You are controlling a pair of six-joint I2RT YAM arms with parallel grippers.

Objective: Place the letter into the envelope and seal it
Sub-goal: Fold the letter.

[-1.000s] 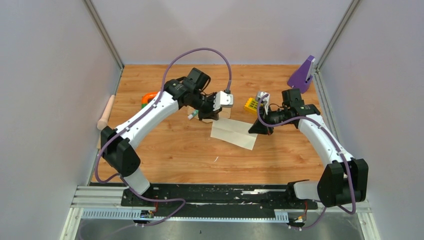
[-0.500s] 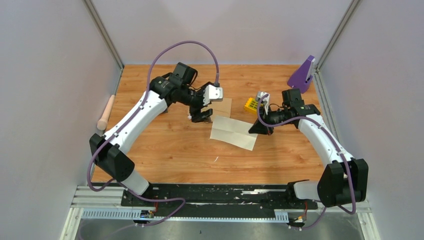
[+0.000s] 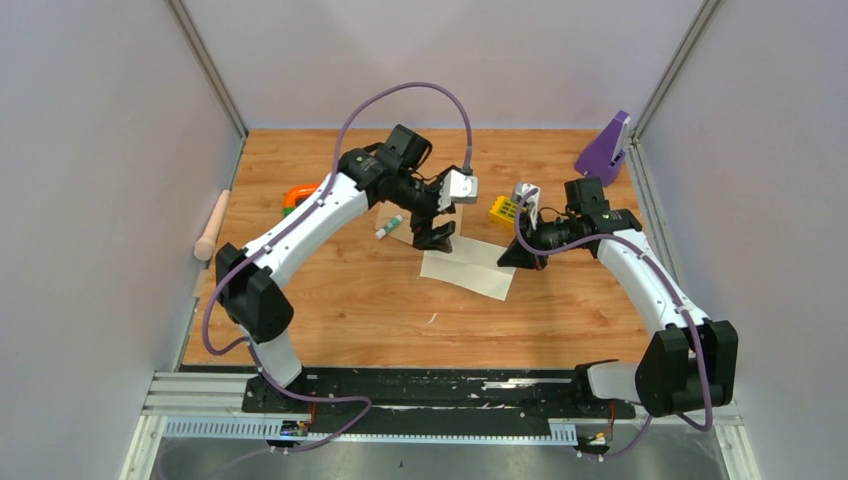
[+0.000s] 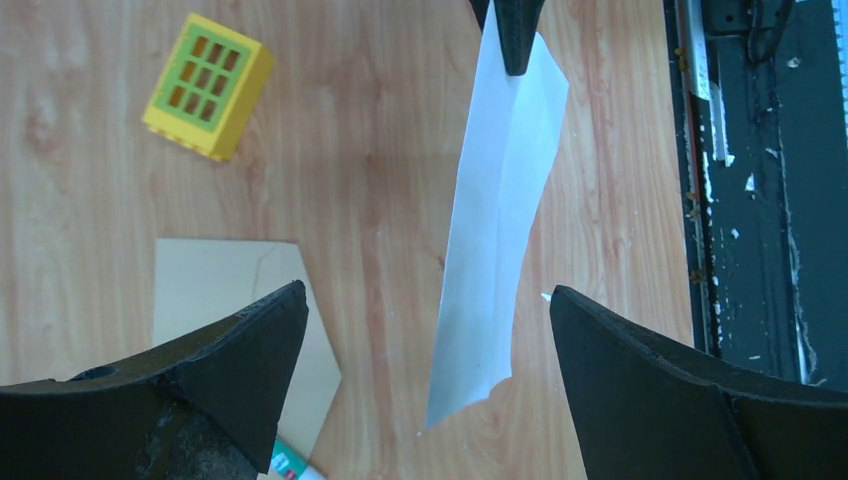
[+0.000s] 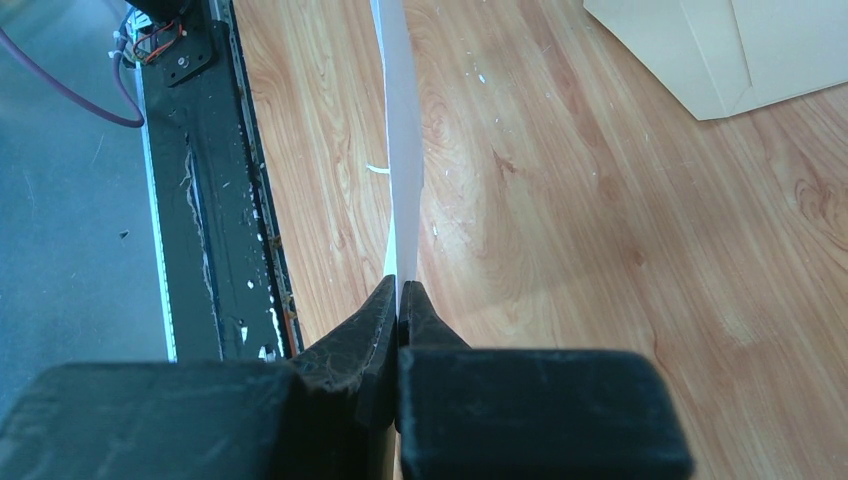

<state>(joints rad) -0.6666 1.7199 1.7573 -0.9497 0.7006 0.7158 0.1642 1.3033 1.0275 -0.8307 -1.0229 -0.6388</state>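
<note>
Lab cell, grey partition walls (image 3: 100,200)

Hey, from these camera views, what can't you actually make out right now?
- The envelope: in the top view, the left gripper largely covers it. In the left wrist view, a finger hides one end. In the right wrist view, the frame edge cuts it.
- The letter: its print is too faint everywhere, and it is edge-on in the right wrist view.
- Small white stick: too small to identify, and cut off in the left wrist view.

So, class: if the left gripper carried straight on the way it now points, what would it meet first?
Most likely the letter, whose free end sits in line ahead of the open left gripper. Depth is unclear, so it could pass beside it onto the table.
</note>
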